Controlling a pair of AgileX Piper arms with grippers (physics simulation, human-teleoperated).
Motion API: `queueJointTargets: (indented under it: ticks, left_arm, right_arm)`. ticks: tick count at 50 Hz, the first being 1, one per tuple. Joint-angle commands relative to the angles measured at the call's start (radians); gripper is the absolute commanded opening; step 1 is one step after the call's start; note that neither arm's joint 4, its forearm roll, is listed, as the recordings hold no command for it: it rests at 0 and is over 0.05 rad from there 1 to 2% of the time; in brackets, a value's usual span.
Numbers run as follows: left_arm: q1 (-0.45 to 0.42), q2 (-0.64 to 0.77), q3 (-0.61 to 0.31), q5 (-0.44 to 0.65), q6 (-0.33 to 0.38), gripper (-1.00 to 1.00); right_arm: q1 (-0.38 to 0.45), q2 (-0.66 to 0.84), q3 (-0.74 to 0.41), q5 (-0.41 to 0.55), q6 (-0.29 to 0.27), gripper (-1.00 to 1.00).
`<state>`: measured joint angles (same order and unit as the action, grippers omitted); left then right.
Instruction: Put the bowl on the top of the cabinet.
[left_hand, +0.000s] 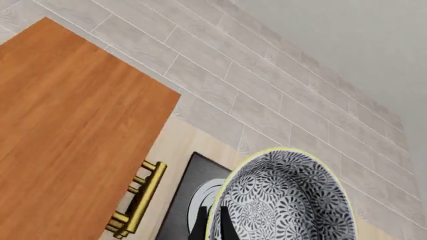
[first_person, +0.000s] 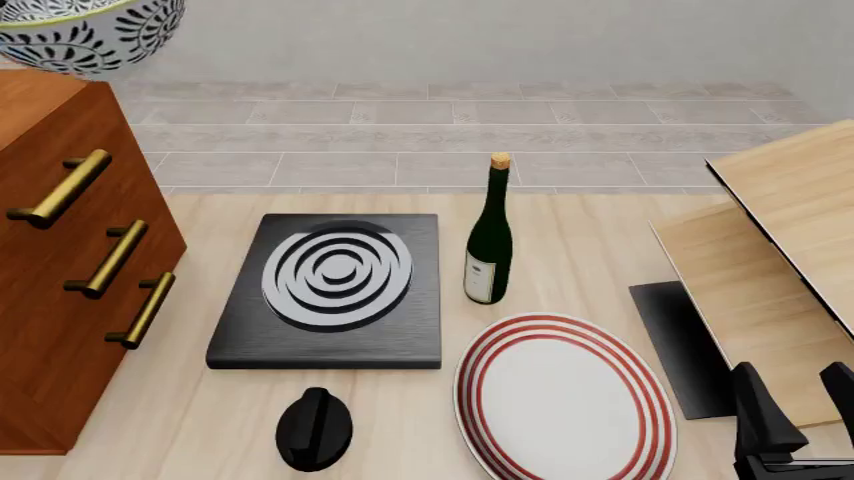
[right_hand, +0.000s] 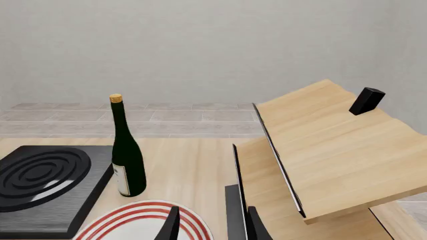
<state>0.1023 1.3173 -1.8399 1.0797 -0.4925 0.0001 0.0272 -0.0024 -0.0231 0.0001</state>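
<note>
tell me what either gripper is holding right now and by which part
The left gripper holds the bowl by its rim, one finger inside, one outside. The right gripper holds nothing.

I can see one bowl (first_person: 83, 35) with black flowers, one brown cabinet (first_person: 54, 300) with three gold handles (first_person: 114, 258), one black stove (first_person: 334, 290), one green bottle (first_person: 490, 240), one white plate (first_person: 567, 400) with red rings, one small black knob (first_person: 315, 428), and two light wood boards (first_person: 787, 260).
</note>
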Motion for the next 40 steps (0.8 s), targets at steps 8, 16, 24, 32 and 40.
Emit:
queueJointTargets:
  ticks: [8,16,24,32,40]
  left_arm:
    - [0.129,-0.015,-0.062,0.045,0.004,-1.0]
    - [0.193,-0.025,-0.058,0.053,-0.013,-1.0]
    - [0.255,-0.034,-0.052,0.06,-0.035,-1.0]
    - [0.319,-0.038,-0.063,0.067,-0.041,-1.0]
    - [0.353,-0.028,-0.052,0.065,-0.049,-1.0]
  right_arm:
    - [0.0,0.0,0.0,0.0,0.0,1.0]
    - [0.0,0.0,0.0,0.0,0.0,1.0]
    - [0.0,0.0,0.0,0.0,0.0,1.0]
    - [0.0,0.0,0.0,0.0,0.0,1.0]
    - [0.0,0.0,0.0,0.0,0.0,1.0]
